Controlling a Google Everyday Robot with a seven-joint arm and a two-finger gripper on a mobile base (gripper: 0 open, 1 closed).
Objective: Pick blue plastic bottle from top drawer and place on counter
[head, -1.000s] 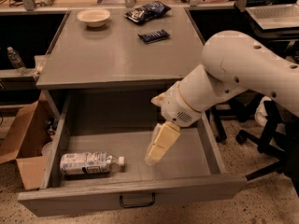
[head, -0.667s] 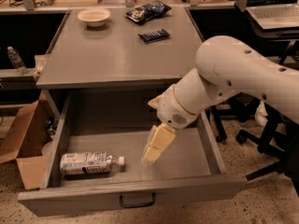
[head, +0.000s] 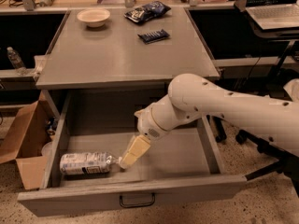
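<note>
The top drawer [head: 187,190] stood open; the blue plastic bottle [head: 84,163] lay on its side at the drawer's front left; the gripper [head: 126,161] hung just beside the cap, spread open; lifting and placing on the counter [head: 121,55] remained.

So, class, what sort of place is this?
Probably an office-like lab: a laptop on a desk, a wheeled chair base, and the gripper low in the top drawer beside the blue plastic bottle.

We look steeply down from the front over the open top drawer [head: 140,192], gripper [head: 131,155] inside it, counter [head: 121,59] beyond.
</note>
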